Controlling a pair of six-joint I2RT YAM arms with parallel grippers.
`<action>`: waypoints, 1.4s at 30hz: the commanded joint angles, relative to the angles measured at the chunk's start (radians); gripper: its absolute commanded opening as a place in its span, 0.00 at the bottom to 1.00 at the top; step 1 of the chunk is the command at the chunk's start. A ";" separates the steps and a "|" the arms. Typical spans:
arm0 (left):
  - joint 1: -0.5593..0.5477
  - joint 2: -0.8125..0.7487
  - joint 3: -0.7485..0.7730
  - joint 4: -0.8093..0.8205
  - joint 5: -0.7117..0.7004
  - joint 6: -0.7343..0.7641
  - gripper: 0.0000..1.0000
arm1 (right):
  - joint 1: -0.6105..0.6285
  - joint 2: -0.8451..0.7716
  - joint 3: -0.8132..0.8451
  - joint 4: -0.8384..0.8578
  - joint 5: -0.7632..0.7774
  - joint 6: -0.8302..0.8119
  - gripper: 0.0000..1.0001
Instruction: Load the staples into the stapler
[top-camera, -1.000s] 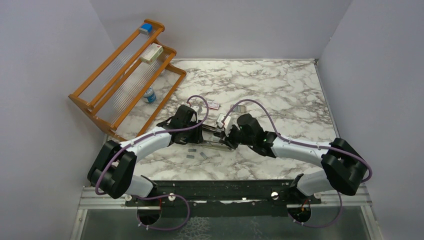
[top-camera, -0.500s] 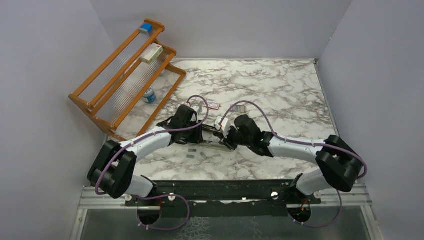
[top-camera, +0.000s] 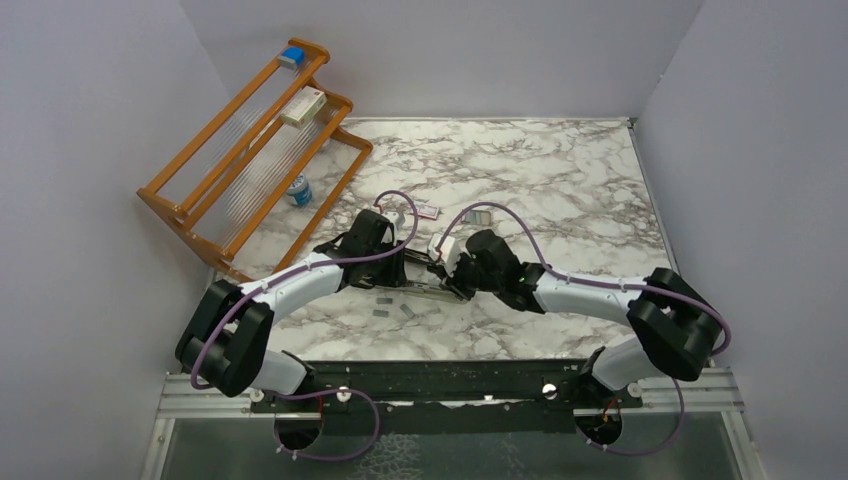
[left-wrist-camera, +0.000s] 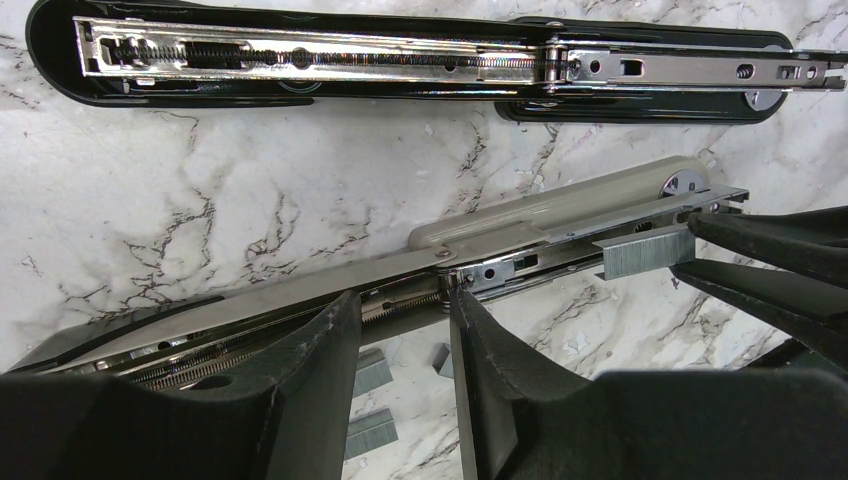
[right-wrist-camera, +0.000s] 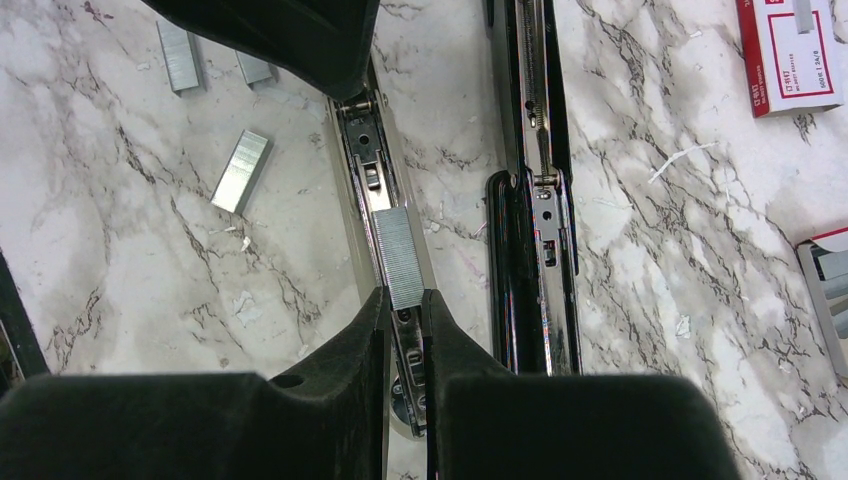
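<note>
Right tool (right-wrist-camera: 402, 300) pinching a staple strip (right-wrist-camera: 398, 255) just above the grey stapler (left-wrist-camera: 560, 205) rail, centre frame | left tool (left-wrist-camera: 405, 320) clamped round that grey stapler | black stapler (left-wrist-camera: 300, 60) open along upper frame, rail looks unfilled | I reckon loading's barely begun

stapler (left-wrist-camera: 400, 62): black, silver rail | staples (right-wrist-camera: 398, 255): silver-grey | table (top-camera: 560, 180): grey-veined white marble

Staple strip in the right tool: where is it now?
Right wrist view, centre: staple strip just above the grey stapler's rail, left of the black stapler.
</note>
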 joint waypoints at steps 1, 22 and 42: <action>0.000 0.021 0.008 -0.036 -0.036 0.008 0.42 | 0.007 0.016 0.034 -0.022 0.017 -0.015 0.15; -0.002 0.025 0.008 -0.037 -0.036 0.008 0.41 | 0.010 0.047 0.042 -0.045 0.032 -0.016 0.14; -0.002 0.027 0.011 -0.036 -0.033 0.009 0.41 | 0.014 0.063 0.066 -0.101 0.042 -0.046 0.15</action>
